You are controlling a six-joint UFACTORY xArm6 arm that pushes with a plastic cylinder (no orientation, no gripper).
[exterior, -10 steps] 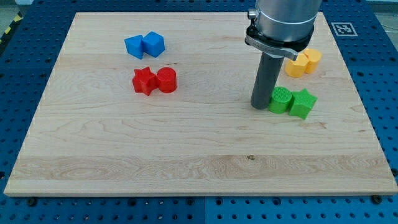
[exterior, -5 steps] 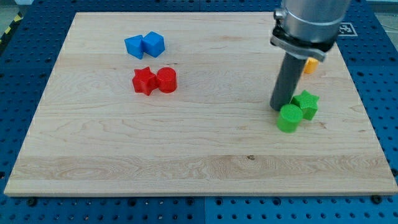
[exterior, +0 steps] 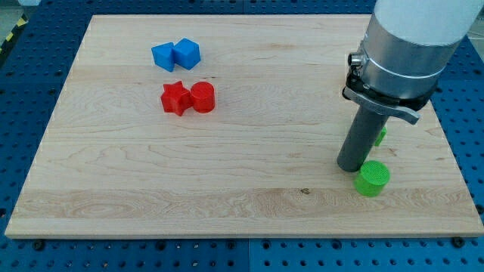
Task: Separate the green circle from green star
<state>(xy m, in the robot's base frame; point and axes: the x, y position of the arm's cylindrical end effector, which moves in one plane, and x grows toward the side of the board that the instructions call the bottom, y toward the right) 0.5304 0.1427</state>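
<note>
The green circle [exterior: 373, 178] lies near the board's lower right. My tip [exterior: 350, 167] rests on the board just to its upper left, touching or nearly touching it. The green star [exterior: 380, 135] is mostly hidden behind the rod; only a small green edge shows to the rod's right, above the circle. A gap shows between the circle and the star. The rod comes down from the large grey arm body at the view's upper right.
A blue triangle [exterior: 162, 57] and blue cube [exterior: 187, 54] sit together at the upper left. A red star [exterior: 175, 98] and red circle [exterior: 203, 97] touch below them. The yellow blocks are hidden behind the arm. The board's right edge [exterior: 452, 151] is close.
My tip has moved toward the view's right and bottom, pushing the green circle down and away from the green star. The arm now hides the yellow blocks and most of the star.
</note>
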